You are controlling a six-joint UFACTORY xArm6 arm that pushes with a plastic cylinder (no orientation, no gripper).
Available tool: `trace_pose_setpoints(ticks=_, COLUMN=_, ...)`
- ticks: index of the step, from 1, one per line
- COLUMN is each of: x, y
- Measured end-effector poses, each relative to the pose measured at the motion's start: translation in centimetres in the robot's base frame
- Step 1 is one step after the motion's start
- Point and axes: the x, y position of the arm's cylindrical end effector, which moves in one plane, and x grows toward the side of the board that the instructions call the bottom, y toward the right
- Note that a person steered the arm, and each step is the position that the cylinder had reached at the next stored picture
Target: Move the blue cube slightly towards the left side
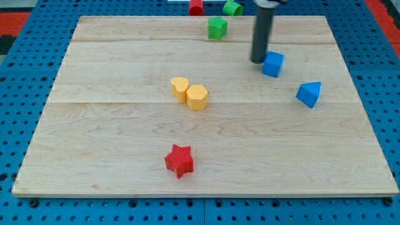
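Observation:
The blue cube (273,64) sits on the wooden board (125,144) at the upper right. My tip (259,60) is the lower end of a dark rod that comes down from the view's top. It stands just left of the blue cube, touching or nearly touching its left face.
A blue triangular block (309,94) lies below and right of the cube. A green star (217,28) sits near the top edge. A yellow heart (179,88) and a yellow hexagon (197,97) touch at mid-board. A red star (179,160) lies lower. A red block (196,7) and a green block (233,7) lie beyond the top edge.

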Motion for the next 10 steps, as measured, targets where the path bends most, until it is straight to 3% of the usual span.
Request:
trace_pose_setpoints(ticks=4, x=0.2, y=11.4)
trace_pose_setpoints(ticks=6, x=1.2, y=7.7)
trace_pose_setpoints(ticks=9, x=0.8, y=9.0)
trace_pose_setpoints(ticks=10, x=-2.3, y=8.0)
